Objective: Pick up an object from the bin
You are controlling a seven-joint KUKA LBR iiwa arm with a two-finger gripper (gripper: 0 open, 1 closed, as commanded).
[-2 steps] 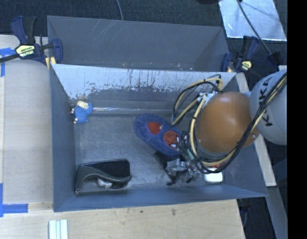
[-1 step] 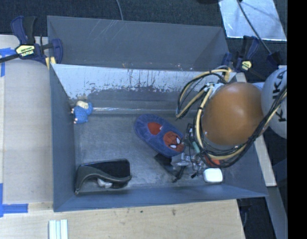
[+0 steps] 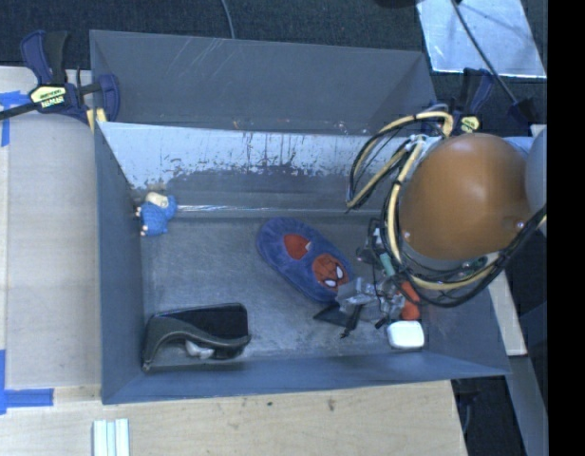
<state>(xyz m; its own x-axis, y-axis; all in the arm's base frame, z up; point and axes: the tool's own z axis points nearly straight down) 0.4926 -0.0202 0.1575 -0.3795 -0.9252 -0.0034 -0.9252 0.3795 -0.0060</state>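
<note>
Orange-brown dome cover (image 3: 459,198) on the wrist is sitting highest, ringed by cables, at the bin's right side. Beneath it the gripper (image 3: 354,310) is hanging low, just beside the near end of a blue slipper with red Spider-Man faces (image 3: 302,255), which is lying angled mid-bin. Contact cannot be told, nor whether the gripper is open or closed. Nothing is showing as gripped, so I am judging the pick not yet done, with grasp and lift remaining. A small white block (image 3: 405,333) is lying near, front right. A black stapler-like object (image 3: 198,335) is resting front left. A small blue figure (image 3: 156,214) is standing back left in the grey bin (image 3: 273,93).
</note>
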